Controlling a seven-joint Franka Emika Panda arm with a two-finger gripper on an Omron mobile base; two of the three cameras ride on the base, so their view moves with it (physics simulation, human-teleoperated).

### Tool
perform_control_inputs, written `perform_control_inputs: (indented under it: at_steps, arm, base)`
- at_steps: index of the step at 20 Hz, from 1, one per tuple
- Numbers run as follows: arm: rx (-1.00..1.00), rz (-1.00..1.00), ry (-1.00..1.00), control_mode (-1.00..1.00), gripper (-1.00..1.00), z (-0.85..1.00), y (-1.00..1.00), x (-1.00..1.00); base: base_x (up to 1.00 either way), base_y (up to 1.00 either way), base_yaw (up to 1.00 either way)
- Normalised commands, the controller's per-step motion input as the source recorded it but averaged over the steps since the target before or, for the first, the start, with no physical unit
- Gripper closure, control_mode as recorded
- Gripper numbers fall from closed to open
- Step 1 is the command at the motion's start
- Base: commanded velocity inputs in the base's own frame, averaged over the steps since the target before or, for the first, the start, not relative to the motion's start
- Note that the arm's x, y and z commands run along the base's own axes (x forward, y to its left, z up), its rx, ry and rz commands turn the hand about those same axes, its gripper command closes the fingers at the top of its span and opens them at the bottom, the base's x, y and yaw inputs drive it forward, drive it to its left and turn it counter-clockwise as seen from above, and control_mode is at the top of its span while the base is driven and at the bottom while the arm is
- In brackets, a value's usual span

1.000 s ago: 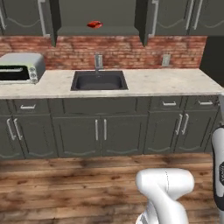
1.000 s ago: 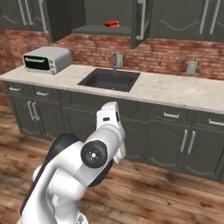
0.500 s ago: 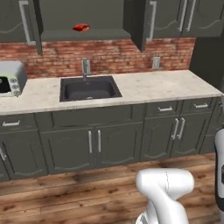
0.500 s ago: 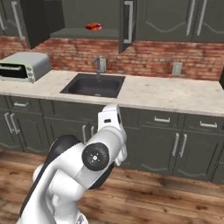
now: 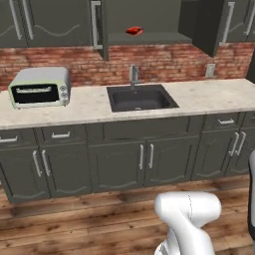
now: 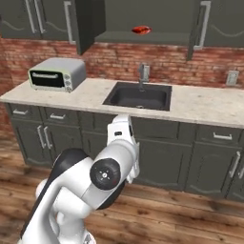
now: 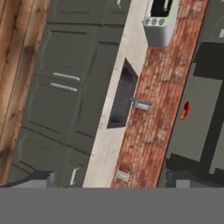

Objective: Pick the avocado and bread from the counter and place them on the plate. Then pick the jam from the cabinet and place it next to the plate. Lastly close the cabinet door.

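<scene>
1. The jam [image 5: 134, 31] sits on the inner shelf of the open cabinet [image 5: 144, 20], high above the sink [image 5: 141, 97], and I see it well apart from my pincer.
2. The counter [image 6: 90, 97] carries a toaster oven [image 6: 57, 74] at its left end, far from the pincer.
3. The cabinet door [image 6: 90, 24] stands swung out left of the jam, another [image 5: 206, 25] on the right.
4. My pincer hangs back over the wooden floor [image 5: 74, 219], spread wide and pinching nothing.
</scene>
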Motion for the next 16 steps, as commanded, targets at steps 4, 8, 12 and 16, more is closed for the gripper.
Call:
perform_control_inputs:
  at_steps: [4, 8, 12, 16]
  arm:
    - [0.0, 0.0, 0.0, 1.0, -1.0, 0.0, 0.0, 0.0]
    - [0.0, 0.0, 0.0, 1.0, -1.0, 0.0, 0.0, 0.0]
    - [0.0, 0.0, 0.0, 1.0, -1.0, 0.0, 0.0, 0.0]
    - [0.0, 0.0, 0.0, 1.0, -1.0, 0.0, 0.0, 0.0]
  base:
    - [0.15, 0.63, 0.06]
    - [0.6, 0.0, -0.01]
    - [0.85, 0.0, -0.02]
    - [0.79, 0.0, 0.0]
